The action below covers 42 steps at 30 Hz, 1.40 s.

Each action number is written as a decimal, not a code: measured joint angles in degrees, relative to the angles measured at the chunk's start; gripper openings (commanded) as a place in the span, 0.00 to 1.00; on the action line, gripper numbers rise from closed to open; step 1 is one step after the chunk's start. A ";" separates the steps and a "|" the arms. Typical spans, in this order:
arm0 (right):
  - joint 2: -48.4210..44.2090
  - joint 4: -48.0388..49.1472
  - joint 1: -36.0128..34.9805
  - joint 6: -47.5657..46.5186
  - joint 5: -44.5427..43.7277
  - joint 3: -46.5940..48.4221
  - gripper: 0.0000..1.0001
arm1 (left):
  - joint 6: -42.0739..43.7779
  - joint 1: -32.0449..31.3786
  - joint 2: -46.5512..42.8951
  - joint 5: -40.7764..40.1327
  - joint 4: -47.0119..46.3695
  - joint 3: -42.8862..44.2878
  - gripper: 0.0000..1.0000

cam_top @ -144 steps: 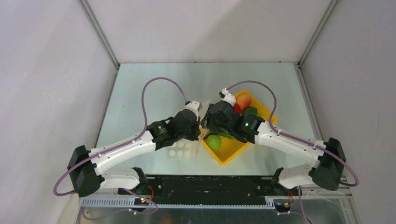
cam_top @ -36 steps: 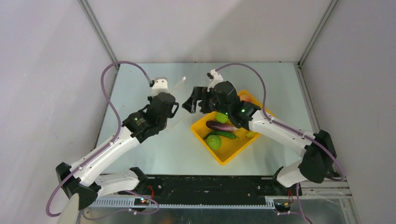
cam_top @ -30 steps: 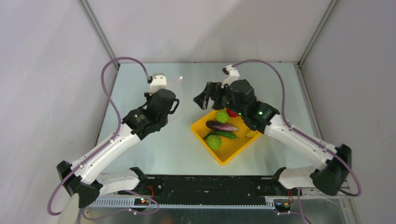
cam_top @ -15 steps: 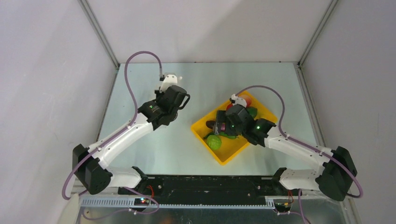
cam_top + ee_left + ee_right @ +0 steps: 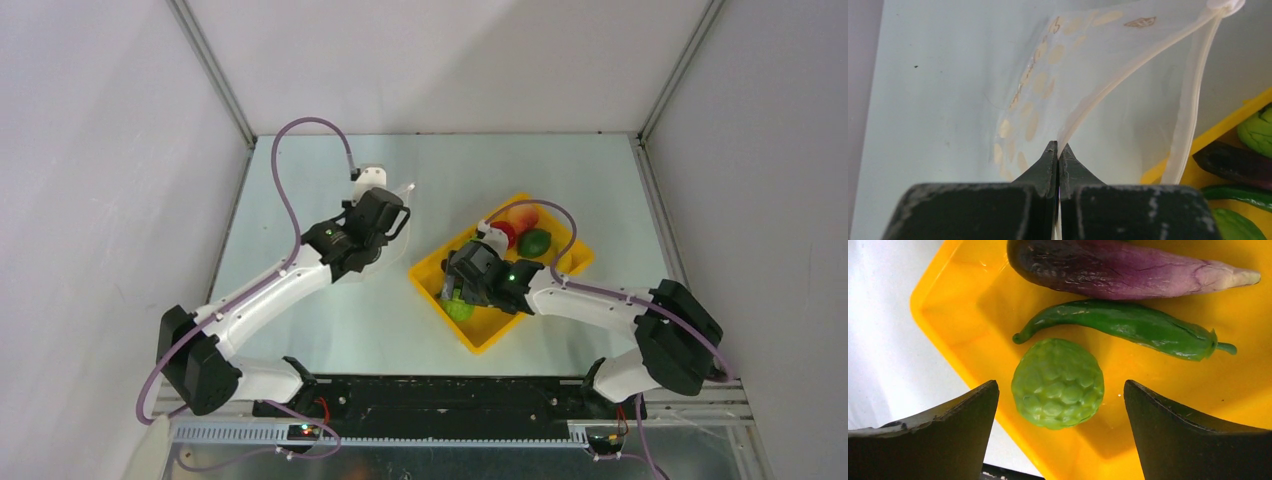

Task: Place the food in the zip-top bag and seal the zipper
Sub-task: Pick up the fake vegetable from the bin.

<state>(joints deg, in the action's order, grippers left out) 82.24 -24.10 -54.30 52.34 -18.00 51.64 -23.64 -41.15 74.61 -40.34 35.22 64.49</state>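
At the 7 o'clock corner of the yellow tray (image 5: 948, 325), only the right wrist view shows the right gripper (image 5: 1060, 387) open astride a green round fruit (image 5: 1050, 407); at 10 o'clock the left gripper (image 5: 1058, 150) pinches the zipper (image 5: 1128, 65) of the zip-top bag (image 5: 1083, 60).

top view barely shows the zip-top bag (image 5: 403, 189), the left arm (image 5: 290, 288) covers most of it. the right gripper (image 5: 457, 298) sits over the eggplant (image 5: 1128, 267) and green chili pepper (image 5: 1128, 325) there, so they're hidden. left wrist shot chops the tray (image 5: 1233, 122) off at the right edge, right wrist shot clips the eggplant's top.
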 measured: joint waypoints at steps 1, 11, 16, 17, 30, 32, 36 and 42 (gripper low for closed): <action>0.57 0.00 0.00 0.48 0.00 0.00 1.00 | -0.31 -0.09 0.00 0.42 -0.07 -0.07 0.00; 4.57 0.31 0.00 2.40 1.16 0.00 0.88 | -1.81 -0.96 -0.15 2.86 -1.05 -1.36 0.00; 6.08 0.42 0.00 2.95 1.86 0.00 0.76 | -1.90 -1.03 -0.59 3.54 -1.49 -1.62 0.00; 6.25 0.50 0.02 3.04 1.95 0.00 0.74 | -1.92 -1.07 -0.68 3.58 -1.64 -1.62 0.00; 5.81 1.18 0.04 2.82 2.36 0.00 0.47 | -2.49 -1.11 -1.53 4.15 -1.73 -1.62 0.00; 4.61 1.16 0.04 2.12 2.19 0.00 0.45 | -2.78 -1.11 -1.53 4.39 -1.73 -1.62 0.00; -0.70 0.94 0.28 0.61 1.22 0.00 0.44 | -3.02 -1.11 -1.53 5.01 -1.73 -1.62 0.00; -9.40 1.53 1.68 -2.75 0.46 0.00 0.42 | -3.43 -1.31 -1.62 6.12 -1.73 -1.62 0.00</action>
<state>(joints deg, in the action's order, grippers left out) 72.84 -22.57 -52.62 49.58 -17.54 51.64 -27.07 -42.46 72.99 -34.22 33.50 62.87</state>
